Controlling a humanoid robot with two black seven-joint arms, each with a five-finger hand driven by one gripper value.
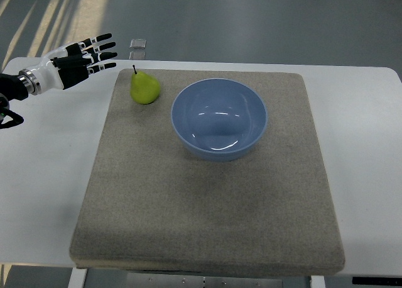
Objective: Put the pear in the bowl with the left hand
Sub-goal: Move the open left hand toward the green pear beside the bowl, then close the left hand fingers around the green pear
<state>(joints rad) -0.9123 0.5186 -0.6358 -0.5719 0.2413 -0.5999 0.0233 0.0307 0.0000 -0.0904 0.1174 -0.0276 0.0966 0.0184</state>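
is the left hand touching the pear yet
Apart. The top view shows the left hand with fingers extended, up and to the left of the pear, with bare table and mat edge visible between them.

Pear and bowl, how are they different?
The pear is yellow-green; the bowl is light blue. The pear is the smaller one, with a thin dark stem, while the bowl is wide and round. The pear is a solid fruit; the bowl is hollow and holds nothing. Both sit apart on the grey mat.
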